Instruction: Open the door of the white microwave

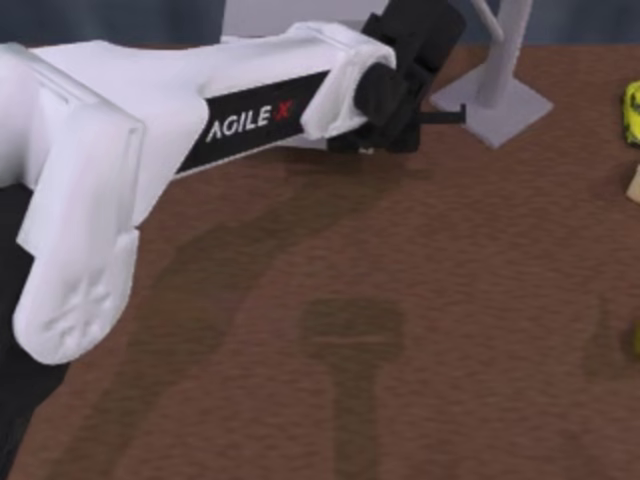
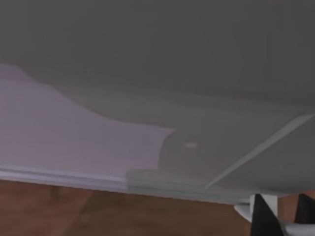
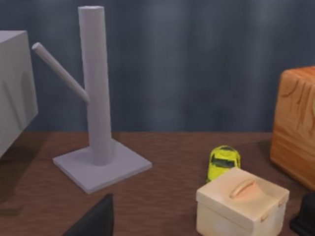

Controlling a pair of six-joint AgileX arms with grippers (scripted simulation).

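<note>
The left arm, white with a black band that reads "AGILE X" in white letters with a red X, reaches across the brown wood-grain table (image 1: 420,300) from the top view's left toward its far edge. The left gripper (image 1: 400,85), black, sits at the front of the boxy white microwave (image 1: 290,18), which stands at the far middle of the table and shows in the top view only as a pale block behind the arm. Whether the left gripper's fingers are apart or together cannot be told: the arm covers them from above.

In the left wrist view the microwave's door (image 2: 162,73), a flat, plain panel partly in shadow, fills nearly the whole picture at very close range, with a strip of table under its lower edge. How far the door stands from the body cannot be made out.

Just right of the microwave stands a grey stand with a square base (image 1: 492,100), an upright post and a slanted side peg. At the table's right edge a small yellow toy car (image 1: 632,112) lies near a cream box with a handled lid (image 3: 242,202), and a tall orange wooden block (image 3: 295,125) stands beside them.

The right gripper (image 3: 197,221) shows only as dark finger tips in its wrist view, standing wide apart and holding nothing.
</note>
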